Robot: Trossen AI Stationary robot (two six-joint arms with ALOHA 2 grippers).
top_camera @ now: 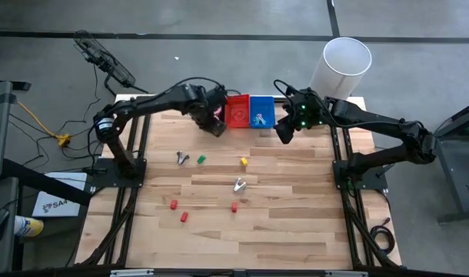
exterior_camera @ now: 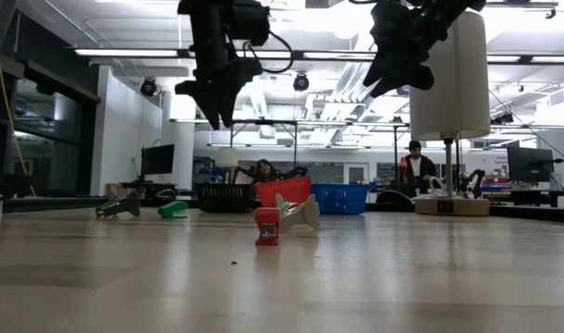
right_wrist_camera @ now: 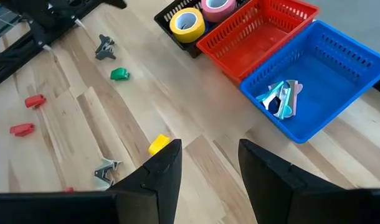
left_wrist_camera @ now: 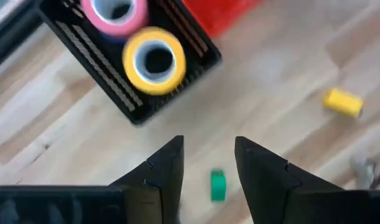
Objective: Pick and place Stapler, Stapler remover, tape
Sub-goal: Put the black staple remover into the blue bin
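Note:
A yellow tape roll [left_wrist_camera: 154, 60] and a pink tape roll [left_wrist_camera: 114, 12] lie flat in the black basket [left_wrist_camera: 124, 99] at the table's far edge. My left gripper [left_wrist_camera: 209, 146] hangs open and empty above the table just near of that basket [top_camera: 207, 115], pointing down, over a small green stapler [left_wrist_camera: 218, 185]. My right gripper [right_wrist_camera: 209, 146] hovers open and empty near the blue basket [right_wrist_camera: 327, 68], which holds a stapler remover [right_wrist_camera: 280, 98]. The red basket [right_wrist_camera: 258, 31] stands between the two baskets.
Loose on the wood lie a dark stapler remover [top_camera: 182, 158], a silver one [top_camera: 239, 185], a yellow stapler [top_camera: 244, 161] and red ones [top_camera: 174, 204] [top_camera: 184, 217] [top_camera: 234, 206]. A white cylinder [top_camera: 346, 61] stands at the far right corner.

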